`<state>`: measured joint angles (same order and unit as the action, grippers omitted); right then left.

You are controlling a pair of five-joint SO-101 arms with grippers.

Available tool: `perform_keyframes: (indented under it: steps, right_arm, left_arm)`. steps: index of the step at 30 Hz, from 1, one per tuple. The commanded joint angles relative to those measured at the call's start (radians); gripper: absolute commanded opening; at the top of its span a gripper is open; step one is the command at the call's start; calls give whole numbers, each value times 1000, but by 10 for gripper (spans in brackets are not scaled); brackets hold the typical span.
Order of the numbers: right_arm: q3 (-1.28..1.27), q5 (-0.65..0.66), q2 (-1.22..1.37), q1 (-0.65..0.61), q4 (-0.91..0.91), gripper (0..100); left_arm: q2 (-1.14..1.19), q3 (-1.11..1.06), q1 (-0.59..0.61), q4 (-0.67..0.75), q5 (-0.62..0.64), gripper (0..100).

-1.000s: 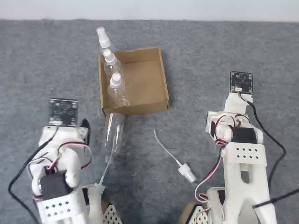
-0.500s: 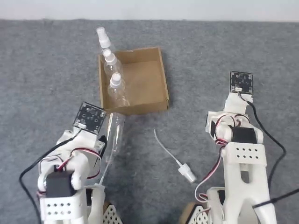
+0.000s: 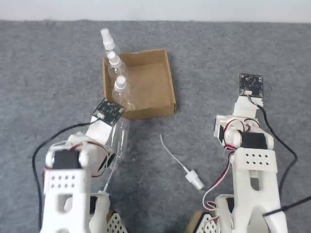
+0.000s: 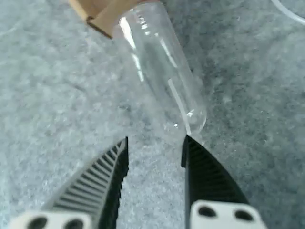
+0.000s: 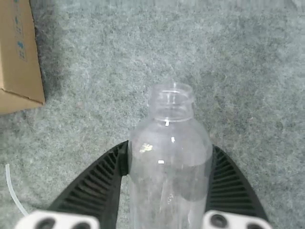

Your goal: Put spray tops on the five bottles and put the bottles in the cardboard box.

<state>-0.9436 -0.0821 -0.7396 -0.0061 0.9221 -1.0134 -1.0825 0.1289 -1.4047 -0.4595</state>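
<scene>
Plastic lying bottle, judged light, slick, crushable, sits just ahead of spread left pincer; grip mid-body. Right pincer pinches open bottle.

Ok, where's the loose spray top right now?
In the high view the loose spray top lies on the grey carpet between the two arms, close beside the right arm, its thin tube pointing back toward the cardboard box.

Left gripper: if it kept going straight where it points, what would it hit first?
Most likely the clear plastic bottle lying on its side, just ahead of the open left gripper. The brown cardboard box sits beyond it. Depth is hard to judge.
</scene>
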Motion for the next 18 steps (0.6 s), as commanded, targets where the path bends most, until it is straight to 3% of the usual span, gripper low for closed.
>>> perform_keyframes:
  steps: [1, 12, 18]
  right_arm:
    - [-8, -5, -38, 15, -50, 175]
    - [-11, -5, -38, 15, -50, 176]
    - [-11, -5, -38, 15, -50, 176]
  left_arm:
    - [157, 85, 0, 2, -17, 170]
    - [187, 38, 0, 15, -127, 172]
    - [187, -41, 2, 17, -201, 255]
